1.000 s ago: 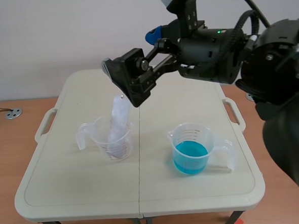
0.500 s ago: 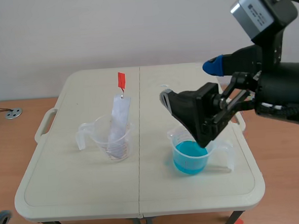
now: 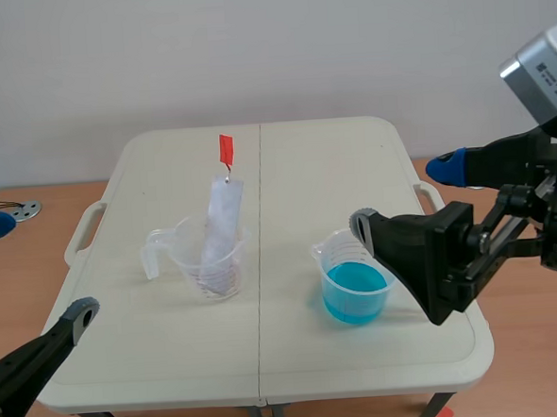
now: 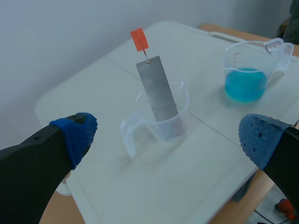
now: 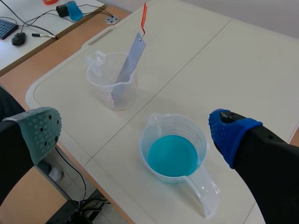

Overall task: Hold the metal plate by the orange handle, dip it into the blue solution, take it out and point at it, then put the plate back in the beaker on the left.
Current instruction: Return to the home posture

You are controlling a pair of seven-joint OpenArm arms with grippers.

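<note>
The metal plate leans upright in the clear left beaker, its orange handle sticking up free. The right beaker holds the blue solution. My right gripper hangs open just right of the blue beaker, gripping nothing. My left gripper is open at the table's front left corner. In the left wrist view the plate and handle stand ahead of my open left gripper. In the right wrist view the blue beaker lies below my open right gripper.
The white folding table has side handles. A round metal disc lies on a wooden desk top at the left. A desk with a keyboard, mouse and cables stands beyond the table in the right wrist view.
My right gripper left the orange handle and swung right and down to beside the blue beaker. My left gripper came into view at the front left. The plate stayed in the left beaker.
</note>
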